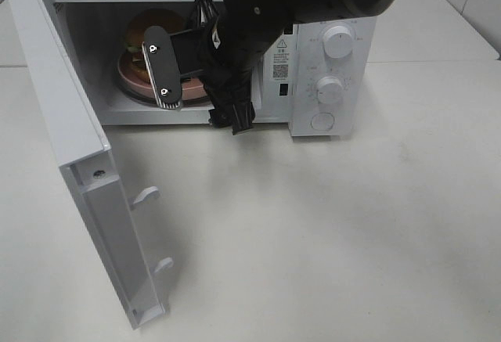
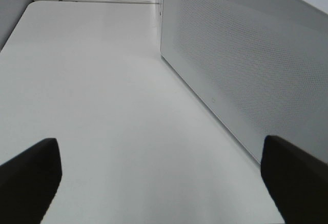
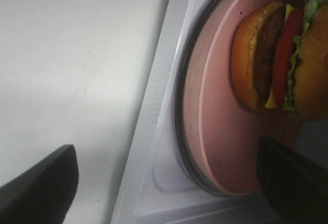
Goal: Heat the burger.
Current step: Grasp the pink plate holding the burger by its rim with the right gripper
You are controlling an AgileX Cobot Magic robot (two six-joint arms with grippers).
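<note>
The burger [image 1: 146, 29] stands on a round pink plate [image 1: 130, 74] inside the open microwave [image 1: 329, 115]. In the right wrist view the burger [image 3: 287, 55] shows bun, lettuce, tomato, cheese and patty, resting on the plate [image 3: 215, 116] on the glass turntable. My right gripper [image 1: 162, 64] is at the oven's mouth, just in front of the plate, and hides part of the burger. This gripper [image 3: 164, 193] is open with nothing between its fingers [image 3: 36, 188]. My left gripper [image 2: 161, 183] is open over bare table beside the microwave's open door [image 2: 246, 65]; it is outside the exterior high view.
The microwave door [image 1: 86, 162] is swung wide open to the left, reaching toward the table's front. The control panel with two knobs [image 1: 338, 41] is on the oven's right side. White table [image 1: 329, 232] stretches in front of and to the right of the oven.
</note>
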